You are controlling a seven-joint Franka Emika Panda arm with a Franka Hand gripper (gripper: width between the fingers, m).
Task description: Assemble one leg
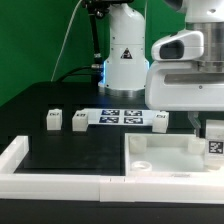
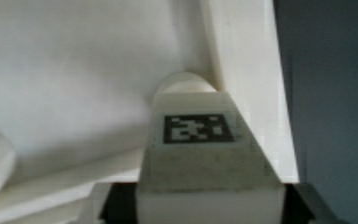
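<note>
The gripper (image 1: 208, 128) is clenched on the leg (image 2: 197, 150). In the wrist view the leg sits squarely between the two dark fingers (image 2: 115, 205), marker tag facing the camera. Held that way, the far end sits in the panel (image 1: 150, 155), and I'd say that is the reason for the grip: the body is pinched and the tip is left bare to sit in the socket.

In the exterior view the leg stands in the socket at the panel's corner on the exterior view's right.

On materials, the leg is smooth white plastic, blocky and straight-sided, with a crisp black-and-white square printed on one face. The panel is the same matte white, a shallow tray with a raised rim.

Across the black counter (image 1: 60, 145) a spare leg (image 1: 52, 120) stands well apart, beside the marker board (image 1: 120, 116). The next move probably calls for careful turning, because a tilted leg could jam in the socket.
</note>
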